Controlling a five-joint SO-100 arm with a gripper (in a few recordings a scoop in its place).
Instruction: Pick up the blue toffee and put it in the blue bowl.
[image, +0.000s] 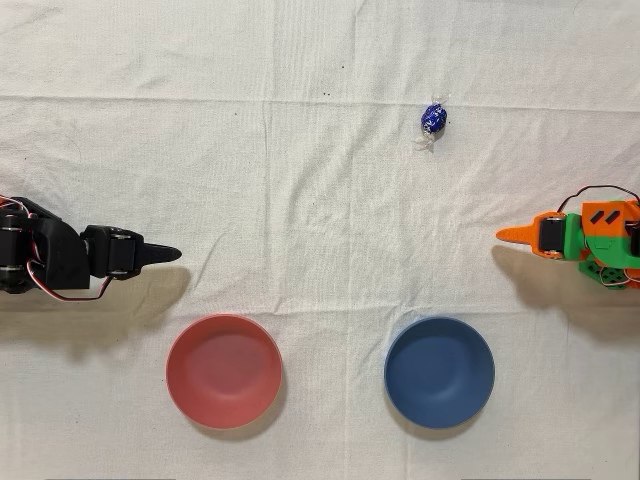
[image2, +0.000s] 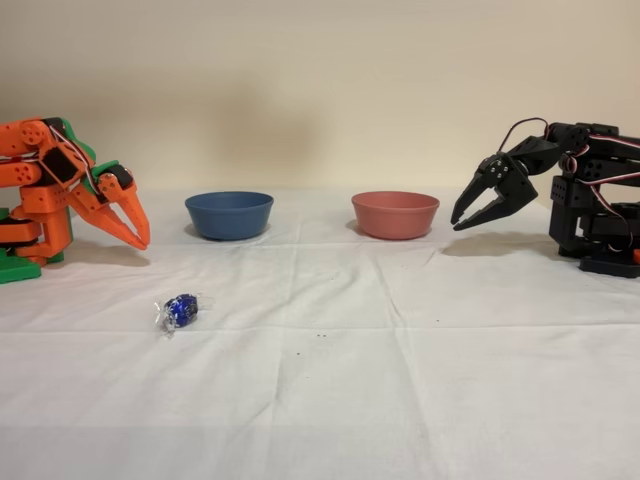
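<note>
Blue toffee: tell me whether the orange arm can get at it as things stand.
Probably yes. The blue toffee lies alone on the white cloth, nothing on or against it. The orange arm's hand is folded back near its base with bare cloth between, and the blue bowl sits off that path.

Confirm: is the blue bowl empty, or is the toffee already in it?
Empty. In the overhead view the blue bowl shows a bare interior, and the blue toffee lies on the white cloth, well apart from it.

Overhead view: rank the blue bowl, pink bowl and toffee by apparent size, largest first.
1. Pink bowl and blue bowl: near enough alike that I won't rank them.
2. Toffee: far smaller than either.
</note>
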